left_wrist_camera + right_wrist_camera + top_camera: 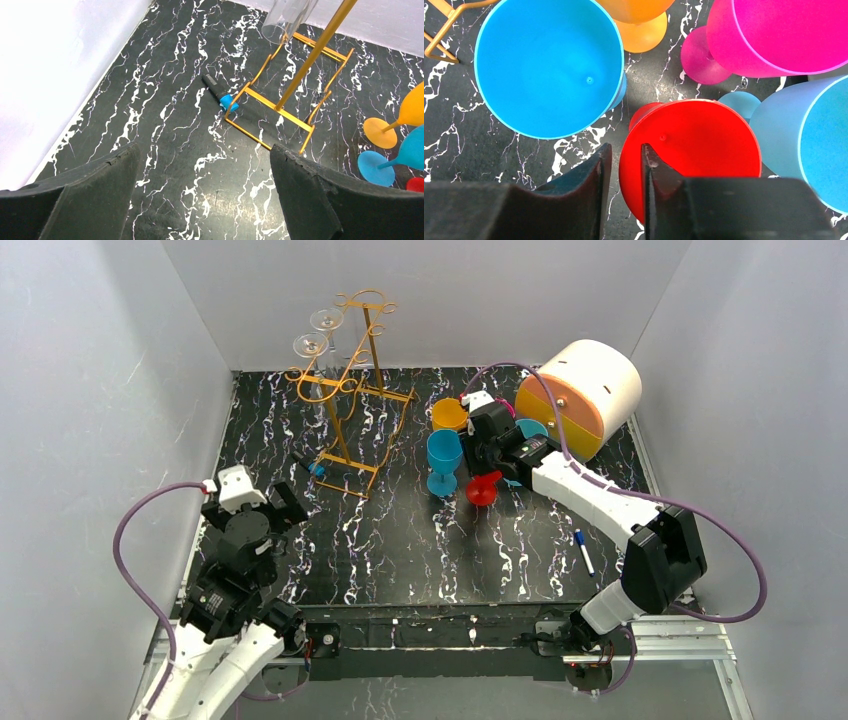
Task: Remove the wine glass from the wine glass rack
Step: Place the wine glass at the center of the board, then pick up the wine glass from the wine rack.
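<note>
Since the rack usually gets asked about first: the wine glass rack (311, 56) is found upper left of centre in the top view. It stands upright on the black marbled table (400, 560), close to the back wall. A clear wine glass (326, 319) is hung upside down near its top left, with a second clear glass (310, 344) just below-left, so nothing's been lifted off yet.

The left gripper (202, 152) is parked lower left with its jaws spread wide and nothing held. Plenty of bare table is seen between it and the rack's base. A black marker (220, 92) with a blue cap lies just beside the base's near corner, and the white wall is close along the left edge.

The right gripper (626, 155) is boxed in right of centre. Its jaws are slightly parted across the rim of a red glass (694, 145), with a sliver of gap on the outer side. It's crowded by a blue glass (544, 70), an orange one (639, 35), a magenta one (784, 35) and a paler blue one (809, 135).
</note>
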Tool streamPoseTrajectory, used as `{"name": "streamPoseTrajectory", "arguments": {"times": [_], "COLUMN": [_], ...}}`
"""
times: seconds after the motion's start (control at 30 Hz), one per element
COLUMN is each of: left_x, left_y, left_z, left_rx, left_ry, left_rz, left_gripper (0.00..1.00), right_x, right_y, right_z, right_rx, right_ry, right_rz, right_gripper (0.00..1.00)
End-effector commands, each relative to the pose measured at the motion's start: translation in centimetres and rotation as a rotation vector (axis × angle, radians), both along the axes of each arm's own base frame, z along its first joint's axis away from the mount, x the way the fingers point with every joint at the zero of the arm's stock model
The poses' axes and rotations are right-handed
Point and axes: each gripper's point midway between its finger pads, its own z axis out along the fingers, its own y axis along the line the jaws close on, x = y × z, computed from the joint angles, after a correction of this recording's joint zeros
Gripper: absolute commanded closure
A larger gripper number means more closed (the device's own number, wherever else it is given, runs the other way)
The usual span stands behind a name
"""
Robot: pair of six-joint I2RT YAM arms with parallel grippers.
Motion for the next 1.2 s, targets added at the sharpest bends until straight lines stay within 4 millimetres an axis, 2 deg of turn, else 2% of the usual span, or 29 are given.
{"name": "streamPoseTrajectory", "arguments": {"times": [0.0,0.1,0.2,0.33,0.5,0.7,0.8,0.9,0.97,1.03,1.07,1.17], "left_x": [0.4,1.3,1.9,2.8,3.7,5.1,5.9,6.2,6.4,7.3,8.1,11.5], "left_y": [0.0,-0.7,-1.3,-2.6,-3.1,-3.4,-1.8,0.1,1.8,2.8,2.8,2.6], "left_z": [-0.3,-2.3,-2.8,-3.3,-5.3,-7.1,-9.1,-9.9,-9.9,-9.0,-8.2,-3.8], "left_rx": [-0.012,-0.033,-0.060,-0.067,-0.051,-0.127,-0.217,-0.328,-0.406,-0.494,-0.554,-0.652], "left_ry": [0.055,0.094,0.102,0.150,0.225,0.320,0.410,0.421,0.418,0.391,0.367,0.277], "left_rz": [0.043,0.049,0.051,0.024,0.034,-0.014,0.025,0.066,0.107,0.110,0.081,-0.070], "left_gripper": [0.02,0.02,0.02,0.01,0.02,0.02,0.02,0.02,0.02,0.02,0.02,0.02], "right_x": [0.5,0.6,0.4,0.2,-0.7,-1.8,-2.1,-2.3,-2.6,-3.1,-3.2,-3.0], "right_y": [0.9,0.5,0.2,0.1,0.3,-0.4,-0.7,-1.3,-1.4,-1.5,-1.6,-2.3], "right_z": [2.4,2.8,4.1,7.2,10.7,13.4,14.3,15.3,16.2,17.1,17.5,17.9], "right_rx": [0.062,0.059,0.076,0.173,0.310,0.417,0.442,0.476,0.508,0.543,0.555,0.566], "right_ry": [-0.068,-0.092,-0.116,-0.186,-0.260,-0.340,-0.362,-0.353,-0.351,-0.362,-0.370,-0.390], "right_rz": [0.009,-0.005,-0.012,-0.049,-0.037,-0.051,-0.053,-0.097,-0.103,-0.094,-0.093,-0.130], "right_gripper": [0.58,0.56,0.53,0.44,0.36,0.20,0.16,0.12,0.11,0.10,0.10,0.08]}}
